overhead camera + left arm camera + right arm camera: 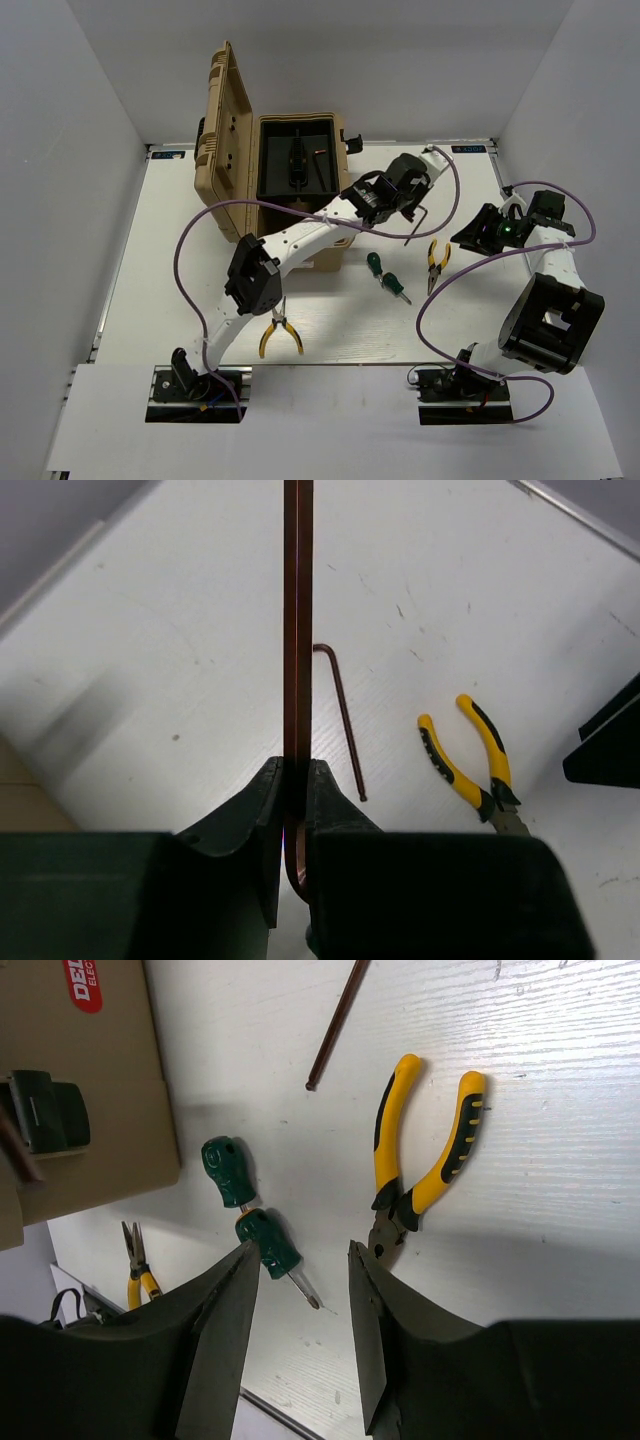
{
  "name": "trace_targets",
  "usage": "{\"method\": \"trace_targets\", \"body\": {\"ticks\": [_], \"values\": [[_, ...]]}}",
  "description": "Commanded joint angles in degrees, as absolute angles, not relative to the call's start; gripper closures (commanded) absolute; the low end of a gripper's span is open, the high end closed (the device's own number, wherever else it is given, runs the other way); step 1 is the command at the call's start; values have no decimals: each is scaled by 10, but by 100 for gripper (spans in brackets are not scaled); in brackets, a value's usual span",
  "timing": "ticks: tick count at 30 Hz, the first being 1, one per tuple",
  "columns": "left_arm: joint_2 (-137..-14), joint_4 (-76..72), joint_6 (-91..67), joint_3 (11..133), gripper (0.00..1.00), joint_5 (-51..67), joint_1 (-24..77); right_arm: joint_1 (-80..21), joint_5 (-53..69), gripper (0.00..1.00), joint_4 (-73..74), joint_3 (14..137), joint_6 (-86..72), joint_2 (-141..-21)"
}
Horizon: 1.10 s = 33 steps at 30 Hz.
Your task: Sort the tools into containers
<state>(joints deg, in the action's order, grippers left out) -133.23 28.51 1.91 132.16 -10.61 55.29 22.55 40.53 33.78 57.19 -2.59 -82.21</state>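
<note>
My left gripper point(297, 770) is shut on a thin brown hex key point(298, 630), held above the table to the right of the open tan toolbox point(225, 130) with its black inner tray point(297, 160). A second hex key point(345, 725) lies on the table below it and also shows in the right wrist view point(335, 1025). My right gripper point(300, 1245) is open and empty, hovering to the right of two green-handled screwdrivers point(228, 1168) point(270, 1245) and yellow-handled pliers point(420, 1150). Another pair of yellow pliers point(278, 335) lies near the left arm.
White walls close in the table on the left, back and right. Purple cables point(185, 250) loop off both arms. The toolbox lid stands upright on the left side of the box. The right arm's elbow point(550, 320) sits at the right front.
</note>
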Motion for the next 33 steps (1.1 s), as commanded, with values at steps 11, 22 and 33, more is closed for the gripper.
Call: {"method": "trace_targets", "body": {"ticks": [11,22,33], "values": [[-1203,264,-45,1278,100,-269,385,227,418,56,350,573,-11,-820],[-1244,288,-53,1278,100,-241,310,214,416,64,358,579,-3,-827],[-1244,281,-58,1264,100,-212,310,152,365,65,374,599,-4,-860]]}}
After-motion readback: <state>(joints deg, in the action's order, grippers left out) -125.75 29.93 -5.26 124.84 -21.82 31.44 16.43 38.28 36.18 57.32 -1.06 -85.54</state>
